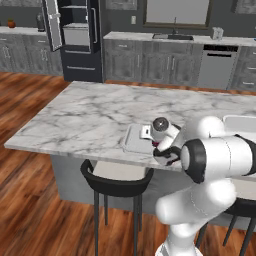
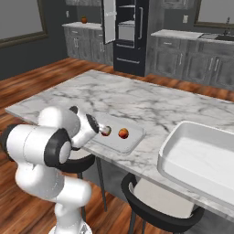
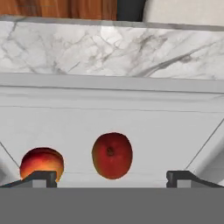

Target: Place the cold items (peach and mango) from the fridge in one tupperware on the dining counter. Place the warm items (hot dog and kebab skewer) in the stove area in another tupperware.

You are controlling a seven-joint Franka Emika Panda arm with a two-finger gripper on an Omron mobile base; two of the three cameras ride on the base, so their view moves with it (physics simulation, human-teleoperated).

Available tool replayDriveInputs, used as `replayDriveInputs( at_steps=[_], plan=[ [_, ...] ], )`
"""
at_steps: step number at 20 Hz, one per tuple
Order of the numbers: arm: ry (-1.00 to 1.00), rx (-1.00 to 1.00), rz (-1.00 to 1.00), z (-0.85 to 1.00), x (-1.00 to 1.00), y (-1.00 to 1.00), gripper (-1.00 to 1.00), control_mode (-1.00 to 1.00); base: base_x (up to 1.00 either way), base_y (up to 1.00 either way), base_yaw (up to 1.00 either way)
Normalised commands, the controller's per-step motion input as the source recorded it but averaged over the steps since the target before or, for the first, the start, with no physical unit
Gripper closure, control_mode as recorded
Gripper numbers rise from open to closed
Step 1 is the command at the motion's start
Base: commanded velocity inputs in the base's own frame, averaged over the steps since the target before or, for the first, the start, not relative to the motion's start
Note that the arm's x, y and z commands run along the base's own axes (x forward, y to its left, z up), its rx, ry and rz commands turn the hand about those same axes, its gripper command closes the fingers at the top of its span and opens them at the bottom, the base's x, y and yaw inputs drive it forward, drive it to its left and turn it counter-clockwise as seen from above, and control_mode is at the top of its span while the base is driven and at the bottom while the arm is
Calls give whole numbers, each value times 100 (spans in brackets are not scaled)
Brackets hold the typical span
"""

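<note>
peach (image 3: 42, 162), mango (image 3: 112, 155) (unlabelled), in tupperware (image 3: 109, 113)

peach (image 3: 42, 163) + mango (image 3: 112, 155), reddish | apart, both in shallow tupperware (image 3: 109, 94) | which is which: prob.

Marble dining counter (image 2: 137, 98) carries small tupperware (image 2: 135, 139) near front edge, larger tupperware (image 2: 183, 160) well apart.
</note>
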Motion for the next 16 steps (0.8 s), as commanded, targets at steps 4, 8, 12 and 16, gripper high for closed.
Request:
replayDriveInputs(
  at_steps=[4,8,12,16],
  plan=[
    [-17,-6,31,100,-99,-27,-100,-100,0,0,0],
    [0,-15,35,100,-98,-4,-100,-100,0,0,0],
    [2,-4,22,100,-72,0,-100,-100,0,0,0],
    [26,-5,13,97,-72,0,-100,-100,0,0,0]
  ],
)
